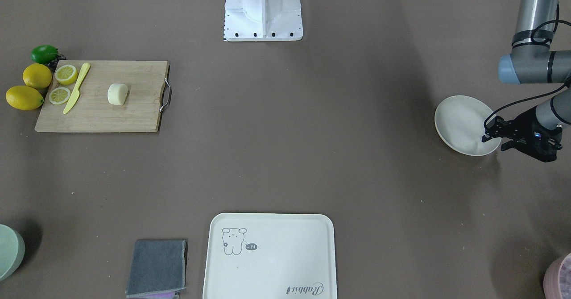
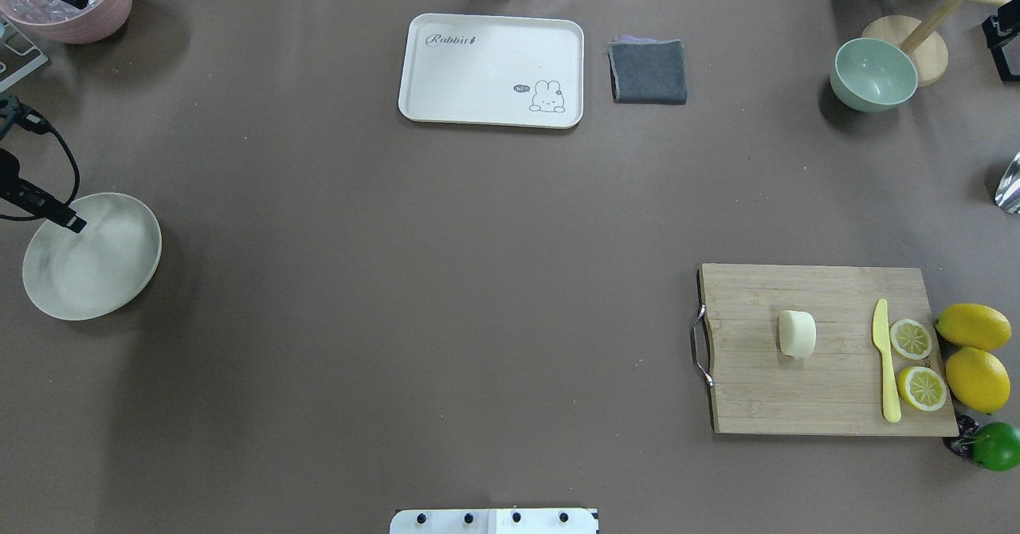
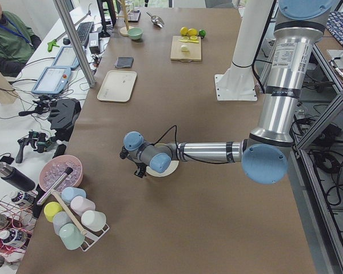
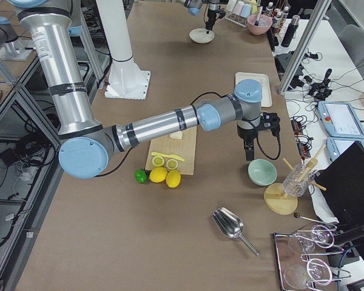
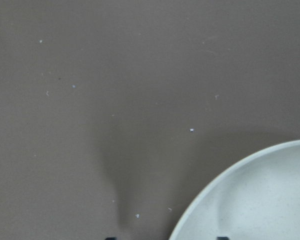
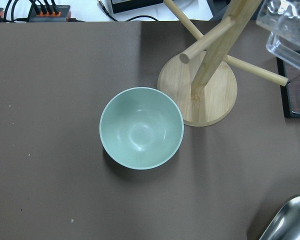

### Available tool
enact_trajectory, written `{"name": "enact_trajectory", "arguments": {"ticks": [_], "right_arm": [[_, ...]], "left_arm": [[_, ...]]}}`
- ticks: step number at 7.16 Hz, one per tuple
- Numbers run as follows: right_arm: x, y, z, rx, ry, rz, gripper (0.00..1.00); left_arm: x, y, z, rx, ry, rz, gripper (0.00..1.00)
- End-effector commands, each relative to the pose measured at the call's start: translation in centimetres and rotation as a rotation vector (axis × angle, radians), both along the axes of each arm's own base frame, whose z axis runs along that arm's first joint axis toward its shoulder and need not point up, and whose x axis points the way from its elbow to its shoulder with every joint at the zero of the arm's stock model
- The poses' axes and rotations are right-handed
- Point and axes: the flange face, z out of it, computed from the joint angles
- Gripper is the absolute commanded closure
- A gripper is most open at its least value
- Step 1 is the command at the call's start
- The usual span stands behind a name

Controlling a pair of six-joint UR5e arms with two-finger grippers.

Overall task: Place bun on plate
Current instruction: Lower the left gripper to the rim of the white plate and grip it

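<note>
The bun (image 1: 117,94) (image 2: 797,333) is a small pale cream block lying on a wooden cutting board (image 2: 805,390). Far across the table sits the round off-white plate (image 1: 461,122) (image 2: 92,267). My left gripper (image 1: 497,137) is open at the plate's outer edge. In the left wrist view its fingertips (image 5: 221,238) stand wide apart, with the plate's rim (image 5: 230,172) between them. My right gripper (image 4: 250,150) hangs above a green bowl (image 4: 262,171), far from the bun. It shows only in the exterior right view, with its fingers open.
A yellow knife (image 2: 884,359), two lemon halves (image 2: 911,338), two whole lemons (image 2: 974,325) and a lime (image 2: 996,445) are on or beside the board. A cream tray (image 2: 478,72), a grey cloth (image 2: 649,72), a wooden stand (image 2: 916,40) and a pink bowl (image 2: 72,0) line the far side.
</note>
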Motion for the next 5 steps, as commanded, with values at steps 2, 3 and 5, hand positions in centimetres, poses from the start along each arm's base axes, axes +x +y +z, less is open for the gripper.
{"name": "enact_trajectory", "arguments": {"ticks": [2, 3, 5], "right_arm": [[0.1, 0.0, -0.1, 0.005, 0.015, 0.007, 0.00], [0.2, 0.1, 0.2, 0.000, 0.016, 0.007, 0.00], [0.1, 0.1, 0.1, 0.002, 0.013, 0.005, 0.00]], "left_arm": [[-0.3, 1.1, 0.0, 0.036, 0.047, 0.023, 1.00], [-0.3, 1.1, -0.1, 0.036, 0.048, 0.022, 1.00], [-1.7, 0.3, -2.1, -0.031, 0.144, -0.003, 1.00]]}}
